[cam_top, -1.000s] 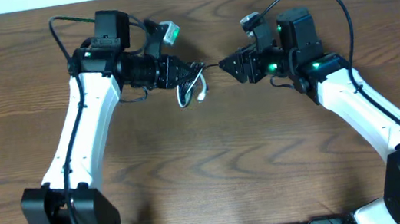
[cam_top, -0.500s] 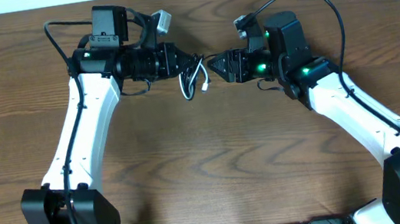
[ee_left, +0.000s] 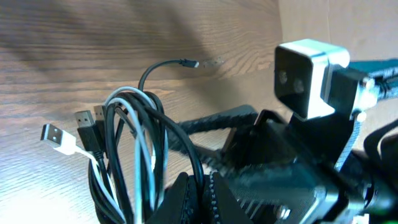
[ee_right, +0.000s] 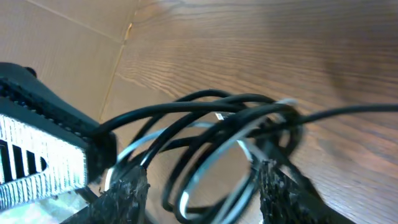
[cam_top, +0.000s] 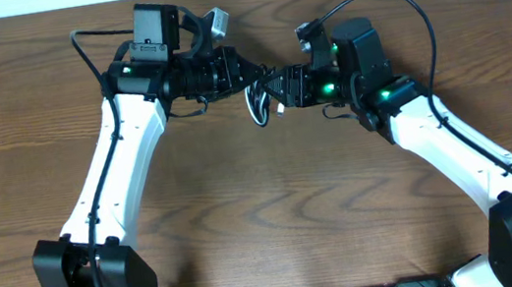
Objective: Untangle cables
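The two pincers meet nose to nose above the far middle of the worktop (cam_top: 266, 221), close to its far edge, with the cables (cam_top: 258, 101) hanging as a small bundle between and just under them. The left pincer (cam_top: 247, 73) is narrow and clamped on the bundle: in the left wrist view a single black strand runs down into its closed tips, and the black and white loops hang beside them. From there a white plug (ee_left: 55, 134) and two black plugs (ee_left: 87, 118) stick out to the side above the wood, and one thin black end (ee_left: 186, 63) arches up and away, free of the loops. The right pincer (cam_top: 279, 86) stands wide; in the right wrist view its fingers (ee_right: 127, 193) are well apart, with several black and white loops lying between them, and I cannot tell whether the pads touch any cord. One black strand leaves that view to the right, past the other finger. Toward the near side, between the two arms, the wood lies bare and broad. Behind the pincers only a narrow strip of worktop is left before the far edge.
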### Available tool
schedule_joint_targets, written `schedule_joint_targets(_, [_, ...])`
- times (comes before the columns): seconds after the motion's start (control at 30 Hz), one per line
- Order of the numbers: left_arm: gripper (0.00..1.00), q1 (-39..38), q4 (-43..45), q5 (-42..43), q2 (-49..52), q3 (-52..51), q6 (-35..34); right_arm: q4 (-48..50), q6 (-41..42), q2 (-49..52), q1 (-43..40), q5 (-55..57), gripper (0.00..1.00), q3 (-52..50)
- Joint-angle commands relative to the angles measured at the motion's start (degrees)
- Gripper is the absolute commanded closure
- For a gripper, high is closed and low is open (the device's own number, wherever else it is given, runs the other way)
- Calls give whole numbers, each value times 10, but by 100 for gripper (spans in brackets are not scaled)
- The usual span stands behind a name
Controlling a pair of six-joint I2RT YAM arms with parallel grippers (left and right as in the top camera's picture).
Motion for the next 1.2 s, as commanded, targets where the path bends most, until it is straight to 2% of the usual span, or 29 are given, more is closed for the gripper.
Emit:
schedule_joint_targets(0.0, [93, -7, 11, 3, -7, 10, -35, 1, 19, -4, 12, 14, 49, 9])
schedule_joint_targets(0.3, [92, -9, 24, 5, -7, 10, -138, 2, 24, 14, 19, 28, 53, 9])
schedule_joint_targets(0.7, [93, -9, 48, 42, -7, 10, -189, 19, 24, 27, 20, 51, 58, 9])
schedule_joint_targets(0.77, [92, -9, 54, 42, -7, 10, -189, 18, 23, 29, 20, 52, 65, 9])
schedule_joint_targets(0.9, [92, -9, 54, 11, -7, 10, -169, 22, 17, 30, 17, 54, 98, 9])
schedule_joint_targets(1.17, [92, -9, -15, -153, -7, 7, -110, 27, -3, 12, -38, 3, 99, 9])
